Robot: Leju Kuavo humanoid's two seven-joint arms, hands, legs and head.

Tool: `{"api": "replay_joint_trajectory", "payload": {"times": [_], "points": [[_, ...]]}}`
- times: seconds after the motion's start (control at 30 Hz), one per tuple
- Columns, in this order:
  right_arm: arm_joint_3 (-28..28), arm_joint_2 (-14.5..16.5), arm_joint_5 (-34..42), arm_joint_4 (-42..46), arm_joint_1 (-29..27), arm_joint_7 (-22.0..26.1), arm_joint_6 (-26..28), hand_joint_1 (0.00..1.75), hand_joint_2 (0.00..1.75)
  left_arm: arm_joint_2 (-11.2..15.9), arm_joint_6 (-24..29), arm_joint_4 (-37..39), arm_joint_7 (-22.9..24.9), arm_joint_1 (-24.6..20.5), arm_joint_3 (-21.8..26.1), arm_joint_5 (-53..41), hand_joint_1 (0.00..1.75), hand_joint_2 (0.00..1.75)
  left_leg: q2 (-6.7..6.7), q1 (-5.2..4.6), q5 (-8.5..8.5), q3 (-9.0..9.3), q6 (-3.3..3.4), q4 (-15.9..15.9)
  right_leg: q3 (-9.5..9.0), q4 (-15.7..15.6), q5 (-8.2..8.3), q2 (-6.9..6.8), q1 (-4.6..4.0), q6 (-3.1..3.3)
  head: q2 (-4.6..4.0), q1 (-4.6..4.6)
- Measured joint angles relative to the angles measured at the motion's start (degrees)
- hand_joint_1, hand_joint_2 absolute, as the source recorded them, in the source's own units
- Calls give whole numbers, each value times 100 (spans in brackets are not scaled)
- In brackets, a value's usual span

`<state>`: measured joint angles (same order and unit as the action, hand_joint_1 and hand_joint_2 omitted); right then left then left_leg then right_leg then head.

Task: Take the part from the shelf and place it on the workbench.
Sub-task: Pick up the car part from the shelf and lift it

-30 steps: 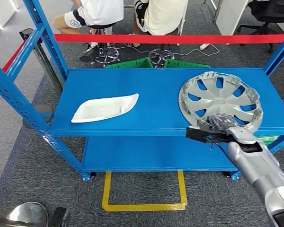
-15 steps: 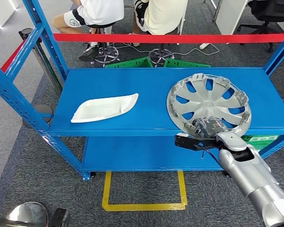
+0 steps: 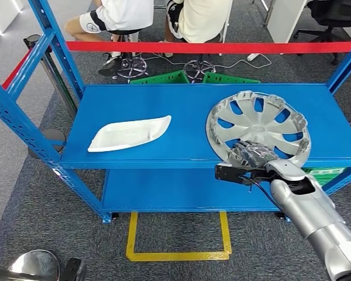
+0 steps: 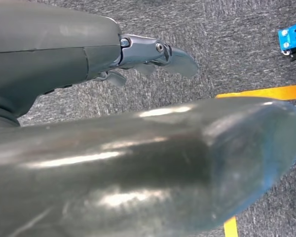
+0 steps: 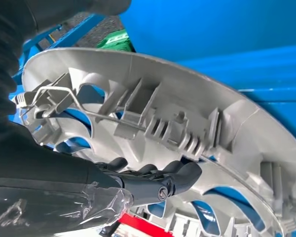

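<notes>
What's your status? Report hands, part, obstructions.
Right hand is over the near part of the silver wheel cover, which overhangs the front edge of the blue shelf. Left hand hangs empty over the carpet. White panel lies apart, not obstructing.

Right arm comes in from the lower right, silver forearm angled up and left, and the right hand [image 3: 248, 158] has its dark fingers [image 5: 176, 175] reaching over the inner face of the hubcap [image 3: 257, 126], not gripping it. Left hand [image 4: 154, 54] hangs low, fingers loose and apart, holding nothing.
</notes>
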<state>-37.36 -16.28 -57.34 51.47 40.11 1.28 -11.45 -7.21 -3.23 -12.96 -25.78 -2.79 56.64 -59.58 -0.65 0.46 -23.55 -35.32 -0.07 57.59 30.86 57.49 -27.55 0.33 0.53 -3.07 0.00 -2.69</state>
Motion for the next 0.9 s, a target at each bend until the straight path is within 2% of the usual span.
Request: {"api": "replay_joint_trajectory", "payload": {"times": [0.47, 0.6, 0.77, 0.8, 0.83, 0.9], "points": [[-164, -2, 155, 28, -27, -172, -76, 0, 175, -3, 31, 0, 8, 1, 56, -40, 0, 0, 1, 1, 0, -1, 0, 0, 4, 0, 0, 1, 0, 0, 0, 0], [-202, 0, -79, 27, -149, -446, 293, 0, 175, -13, 37, 0, 4, 0, 72, -91, 0, 0, 0, 1, 0, -1, 0, 0, 4, 0, -1, 0, 0, 1, 0, -1], [-146, 0, -535, 25, -511, -711, 1086, 0, 175, -39, 74, 0, 0, 0, 88, -181, 0, 0, 0, 0, -1, -2, 0, 0, 3, 0, -2, 0, 0, 2, 0, -1], [-121, 0, -614, 25, -564, -742, 1187, 10, 175, -44, 79, 0, 0, -1, 95, -190, 0, 0, 0, 0, -1, -2, 0, 0, 4, 0, -2, 0, 0, 2, 0, -1], [-87, 1, -697, 26, -607, -765, 1265, 48, 175, -46, 83, 0, 1, -1, 102, -200, 0, 0, 0, 1, -1, -2, 0, 0, 4, 0, -2, -1, 0, 2, 0, -1], [1, 10, -897, 26, -695, -825, 1396, 134, 175, -51, 95, 0, 3, -2, 113, -219, 0, 0, -1, 1, -1, -2, 0, 0, 3, 0, -4, -4, 0, 4, 0, -1]]}}
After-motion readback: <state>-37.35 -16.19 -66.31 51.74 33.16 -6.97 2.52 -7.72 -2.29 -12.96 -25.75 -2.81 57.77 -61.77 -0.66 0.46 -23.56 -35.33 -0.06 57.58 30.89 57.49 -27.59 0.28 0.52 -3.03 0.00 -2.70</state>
